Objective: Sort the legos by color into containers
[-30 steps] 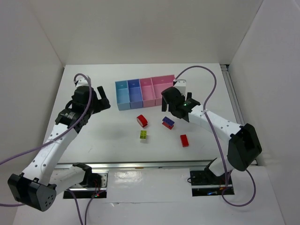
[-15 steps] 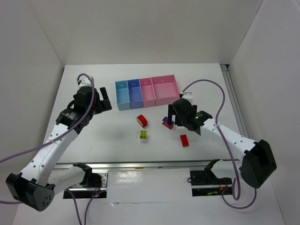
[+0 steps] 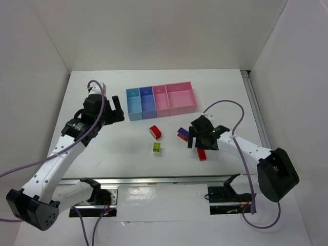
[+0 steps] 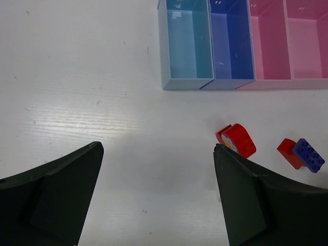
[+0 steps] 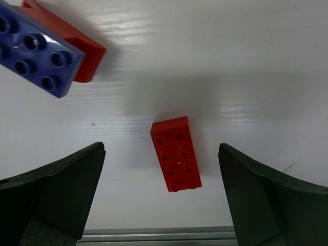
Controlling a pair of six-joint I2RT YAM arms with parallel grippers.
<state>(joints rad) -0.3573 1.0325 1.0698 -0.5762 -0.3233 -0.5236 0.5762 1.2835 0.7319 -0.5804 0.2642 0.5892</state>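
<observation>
Right claw (image 5: 161, 164): spread, poised over red brick (image 5: 175, 154).
Blue-and-red stack (image 5: 43, 46): near red brick, apart.
Handling: lower squarely; pinch brick's long sides.

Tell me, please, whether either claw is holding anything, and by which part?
Nothing is held: left claw and right claw are open, the right above a small red plastic brick.

The top camera looks down from above and behind my bases over the whole table (image 3: 128, 146). My left wrist camera faces the row of bins (image 4: 230, 84) from well back; my right hangs close above a red brick (image 5: 175, 154). Both share the blue-and-red stack (image 4: 301, 154).
</observation>
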